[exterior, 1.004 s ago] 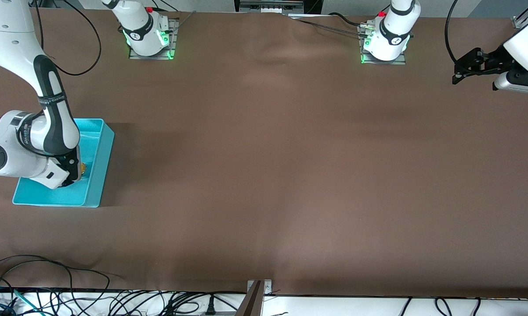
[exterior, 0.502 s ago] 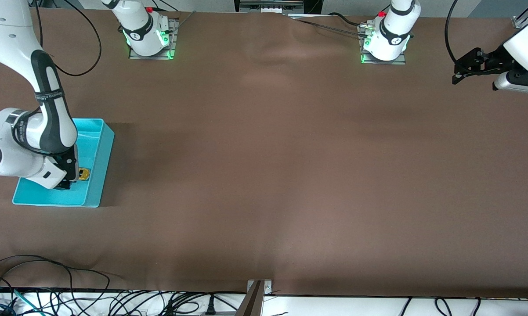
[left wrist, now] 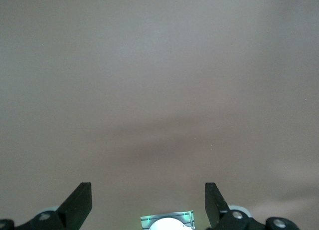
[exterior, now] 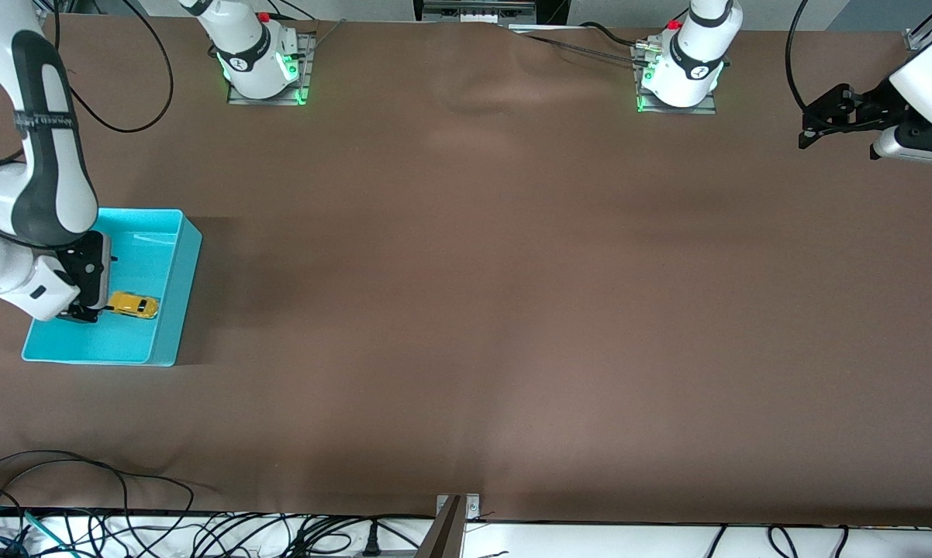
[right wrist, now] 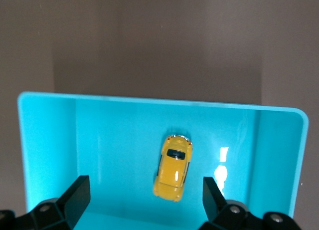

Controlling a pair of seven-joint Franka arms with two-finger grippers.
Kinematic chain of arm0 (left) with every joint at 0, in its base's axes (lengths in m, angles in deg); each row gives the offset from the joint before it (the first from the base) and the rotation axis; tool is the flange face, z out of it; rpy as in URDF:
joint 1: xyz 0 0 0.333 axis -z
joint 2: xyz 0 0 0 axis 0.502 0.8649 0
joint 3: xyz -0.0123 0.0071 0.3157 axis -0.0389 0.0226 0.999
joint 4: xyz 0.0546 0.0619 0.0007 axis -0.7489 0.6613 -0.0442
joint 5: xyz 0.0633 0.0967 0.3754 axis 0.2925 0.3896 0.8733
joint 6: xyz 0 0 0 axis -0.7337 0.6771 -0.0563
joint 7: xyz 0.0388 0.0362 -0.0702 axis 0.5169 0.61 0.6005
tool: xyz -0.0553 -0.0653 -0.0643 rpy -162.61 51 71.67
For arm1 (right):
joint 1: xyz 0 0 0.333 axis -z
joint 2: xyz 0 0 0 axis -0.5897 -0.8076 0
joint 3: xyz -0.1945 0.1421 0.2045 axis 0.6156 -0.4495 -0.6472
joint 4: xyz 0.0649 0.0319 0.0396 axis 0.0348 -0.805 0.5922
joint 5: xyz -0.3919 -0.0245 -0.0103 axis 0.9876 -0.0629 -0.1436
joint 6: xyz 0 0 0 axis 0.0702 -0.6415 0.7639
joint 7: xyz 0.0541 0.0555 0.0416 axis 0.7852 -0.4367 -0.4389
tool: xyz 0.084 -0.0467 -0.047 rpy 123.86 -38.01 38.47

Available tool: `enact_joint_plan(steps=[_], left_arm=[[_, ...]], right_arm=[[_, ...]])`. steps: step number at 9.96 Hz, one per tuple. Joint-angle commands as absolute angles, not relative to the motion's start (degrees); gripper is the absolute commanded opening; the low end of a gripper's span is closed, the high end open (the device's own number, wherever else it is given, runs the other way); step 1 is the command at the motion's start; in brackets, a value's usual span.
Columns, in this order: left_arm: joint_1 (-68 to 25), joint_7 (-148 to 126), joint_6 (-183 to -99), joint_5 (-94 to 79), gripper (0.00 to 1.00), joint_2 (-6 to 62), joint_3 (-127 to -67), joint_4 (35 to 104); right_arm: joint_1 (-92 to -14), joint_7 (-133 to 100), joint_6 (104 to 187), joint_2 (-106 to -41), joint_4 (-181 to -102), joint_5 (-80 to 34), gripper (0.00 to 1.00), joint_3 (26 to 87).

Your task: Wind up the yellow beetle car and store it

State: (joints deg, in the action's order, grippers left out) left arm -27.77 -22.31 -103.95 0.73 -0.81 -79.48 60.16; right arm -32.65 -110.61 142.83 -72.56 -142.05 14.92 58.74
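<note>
I saw the tiny yellow-orange beetle car (exterior: 133,304) lying on its wheels inside the turquoise plastic bin (exterior: 184,263) at the right arm's end of the brown bench (exterior: 512,310). My right pincer (exterior: 86,316) hung over the bin, fingers apart, empty. My left pincer (exterior: 811,132) waited apart over the bench's other end.

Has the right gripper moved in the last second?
Yes. The right gripper, open, has slid off the yellow beetle car, away from the turquoise bin's middle-of-table wall.
</note>
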Motion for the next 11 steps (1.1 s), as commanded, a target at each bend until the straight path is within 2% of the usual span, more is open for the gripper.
enact_joint_plan(steps=[1,11], left_arm=[[-27.5,-21.86,-103.22,-0.41,1.0,-0.49,-79.4,58.59],[-27.58,-21.95,-103.22,0.38,1.0,-0.41,-81.34,56.66]], right_arm=[[-32.27,-100.05,138.38,-67.35,-142.76,14.21,1.0,56.09],[-31.92,-46.8,129.85,-55.47,-142.4,14.03,1.0,46.77]])
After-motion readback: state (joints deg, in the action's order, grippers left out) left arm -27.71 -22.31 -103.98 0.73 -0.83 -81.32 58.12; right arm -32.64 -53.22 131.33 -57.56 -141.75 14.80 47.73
